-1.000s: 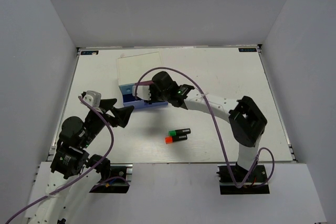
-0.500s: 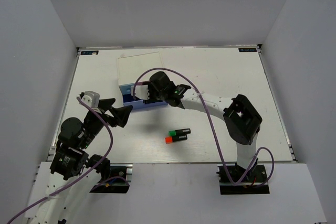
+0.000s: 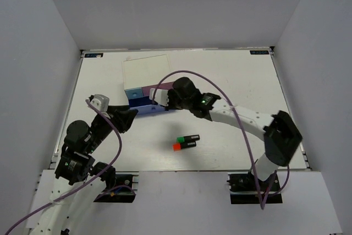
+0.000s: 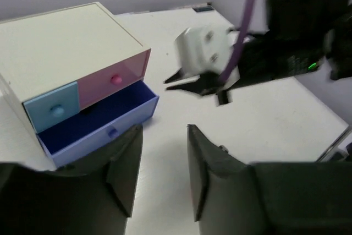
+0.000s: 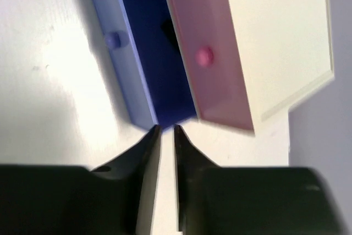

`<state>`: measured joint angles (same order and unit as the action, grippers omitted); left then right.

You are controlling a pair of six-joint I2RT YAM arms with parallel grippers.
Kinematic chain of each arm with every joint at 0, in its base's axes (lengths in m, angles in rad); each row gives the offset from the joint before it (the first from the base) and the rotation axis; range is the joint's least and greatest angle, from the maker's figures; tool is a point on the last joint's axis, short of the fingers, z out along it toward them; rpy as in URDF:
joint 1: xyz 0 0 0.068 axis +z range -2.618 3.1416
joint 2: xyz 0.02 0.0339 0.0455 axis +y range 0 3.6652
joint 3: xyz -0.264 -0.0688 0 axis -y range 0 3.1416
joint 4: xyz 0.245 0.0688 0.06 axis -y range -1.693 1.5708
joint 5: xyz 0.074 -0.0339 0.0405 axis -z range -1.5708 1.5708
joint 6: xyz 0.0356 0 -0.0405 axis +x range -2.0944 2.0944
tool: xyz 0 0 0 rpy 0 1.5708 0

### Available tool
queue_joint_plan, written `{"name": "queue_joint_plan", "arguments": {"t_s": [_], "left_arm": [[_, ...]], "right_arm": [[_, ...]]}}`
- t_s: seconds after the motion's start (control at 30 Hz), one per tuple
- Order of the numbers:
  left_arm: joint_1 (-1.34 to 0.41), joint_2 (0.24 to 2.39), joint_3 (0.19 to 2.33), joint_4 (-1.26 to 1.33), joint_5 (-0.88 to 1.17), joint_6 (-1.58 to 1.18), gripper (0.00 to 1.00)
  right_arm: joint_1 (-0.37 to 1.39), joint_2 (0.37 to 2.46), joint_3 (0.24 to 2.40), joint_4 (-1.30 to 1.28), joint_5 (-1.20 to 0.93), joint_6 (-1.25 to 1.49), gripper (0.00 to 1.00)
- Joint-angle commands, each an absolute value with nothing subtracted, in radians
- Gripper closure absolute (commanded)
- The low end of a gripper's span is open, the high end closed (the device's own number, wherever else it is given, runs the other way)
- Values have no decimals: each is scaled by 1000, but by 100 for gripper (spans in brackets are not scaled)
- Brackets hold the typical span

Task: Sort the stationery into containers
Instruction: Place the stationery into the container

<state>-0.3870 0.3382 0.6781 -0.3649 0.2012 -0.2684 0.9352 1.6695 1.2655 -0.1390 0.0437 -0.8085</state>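
Observation:
The white-topped drawer unit (image 3: pixel 144 69) stands at the back left, with a light blue drawer (image 4: pixel 52 109) and a pink drawer (image 4: pixel 113 79) shut. Its wide periwinkle drawer (image 3: pixel 144 106) (image 4: pixel 99 122) is pulled out; a dark shape (image 5: pixel 166 27) lies deep inside it. My right gripper (image 3: pixel 162 100) (image 5: pixel 165 130) sits at that drawer's right front corner, with only a narrow gap and nothing between the jaws. My left gripper (image 3: pixel 128 116) (image 4: pixel 164 136) is open and empty just in front of the drawer. A green-ended marker (image 3: pixel 187 138) and an orange-ended marker (image 3: pixel 183 146) lie mid-table.
The table is white and walled on three sides by grey panels. The right arm's purple cable (image 3: pixel 187 75) arcs above the drawer unit. Both arm bases (image 3: pixel 115 182) sit at the near edge.
My right gripper has pulled back from over the open drawer to its right corner and narrowed. My left gripper's jaws have closed partway.

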Motion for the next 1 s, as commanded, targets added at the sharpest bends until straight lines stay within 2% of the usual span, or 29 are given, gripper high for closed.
{"name": "queue_joint_plan", "arguments": {"t_s": [0.0,0.03,0.1,0.17,0.27,0.3,0.37,0.4,0.5,0.73,0.8,0.97], "left_arm": [[-380,426,664,-305,346,-239,55],[-380,452,664,-296,368,-239,61],[-380,507,664,-266,445,-239,71],[-380,599,673,-220,529,-254,71],[-403,733,698,-195,563,-275,68],[-413,765,707,-195,563,-275,60],[-428,855,716,-186,577,-285,54],[-439,885,727,-186,577,-285,48],[-497,1000,753,-216,548,-276,44],[-715,1258,893,-311,346,-210,41],[-788,1363,993,-359,251,-178,40],[-888,1549,1120,-429,94,-97,39]], "right_arm": [[911,1499,1161,-135,20,-625,86],[907,1476,1140,-135,20,-624,93],[881,1378,1072,-121,38,-497,96],[848,1277,1033,-117,55,-389,93],[798,1171,1003,-110,96,-290,73],[786,1148,997,-101,103,-272,63],[747,1065,960,-66,118,-224,53],[735,1043,950,-57,133,-207,44],[683,936,891,-12,144,-172,38],[615,847,862,26,150,-176,36],[603,836,862,18,123,-173,36],[588,811,850,20,112,-176,36]]}}
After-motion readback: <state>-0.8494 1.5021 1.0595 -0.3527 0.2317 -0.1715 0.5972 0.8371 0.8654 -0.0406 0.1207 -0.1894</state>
